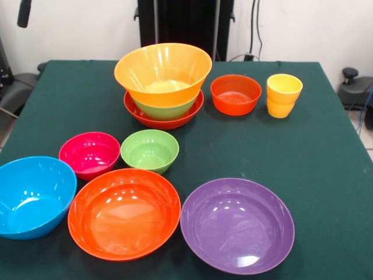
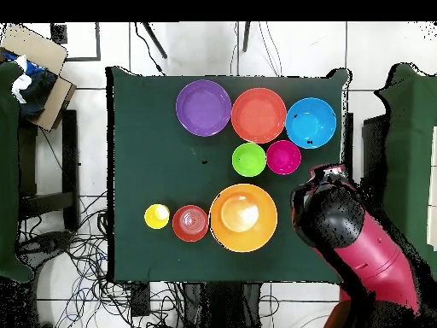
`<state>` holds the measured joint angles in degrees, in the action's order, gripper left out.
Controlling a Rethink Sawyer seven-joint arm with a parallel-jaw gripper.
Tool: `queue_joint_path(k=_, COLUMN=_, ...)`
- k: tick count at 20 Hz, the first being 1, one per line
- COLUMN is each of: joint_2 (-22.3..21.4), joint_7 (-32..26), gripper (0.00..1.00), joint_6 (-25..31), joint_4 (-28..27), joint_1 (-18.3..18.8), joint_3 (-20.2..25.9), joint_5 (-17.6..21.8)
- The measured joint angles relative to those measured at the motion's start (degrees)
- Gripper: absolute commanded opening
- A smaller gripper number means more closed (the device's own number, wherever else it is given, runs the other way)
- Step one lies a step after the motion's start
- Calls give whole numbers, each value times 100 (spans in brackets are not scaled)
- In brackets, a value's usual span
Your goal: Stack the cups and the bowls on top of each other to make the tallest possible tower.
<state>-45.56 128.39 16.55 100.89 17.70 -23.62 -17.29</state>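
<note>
Tower of nested bowls stands on the green worktop, well apart from the arm at the worktop's edge. Whether the gripper is open or closed cannot be told; it touches nothing visible.

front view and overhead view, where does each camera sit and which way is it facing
Front view: sits across the table, looking over the bowls toward the tower and the cups at the far side; a dark gripper fingertip shows at top left, with dark robot hardware behind the table.
Overhead view: sits above, looking straight down on the table; the red and black arm shows at lower right, its gripper hidden.
Shared: both show the same bowls, such as the purple bowl, turned half round between views.
</note>
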Motion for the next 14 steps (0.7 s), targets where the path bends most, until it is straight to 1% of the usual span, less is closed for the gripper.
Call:
queue_joint_path(k=2, joint_2=-42, joint_7=-5, gripper=100, joint_6=94, joint_4=-2, joint_1=72, joint_3=63, joint_5=60)
queue_joint_path(k=4, joint_2=-162, joint_7=-7, gripper=100, joint_6=457, joint_4=-28, joint_1=312, joint_3=227, joint_5=255)
queue_joint_path(k=8, joint_2=-300, joint_7=-7, gripper=100, joint_6=1071, joint_4=-68, joint_1=627, joint_3=388, joint_5=541)
queue_joint_path(k=11, joint_2=-387, joint_7=-7, gripper=100, joint_6=1401, joint_4=-88, joint_1=754, joint_3=457, joint_5=740)
queue_joint_path(k=14, joint_2=-426, joint_7=-7, gripper=100, joint_6=1521, joint_4=-111, joint_1=767, joint_3=519, joint_5=874)
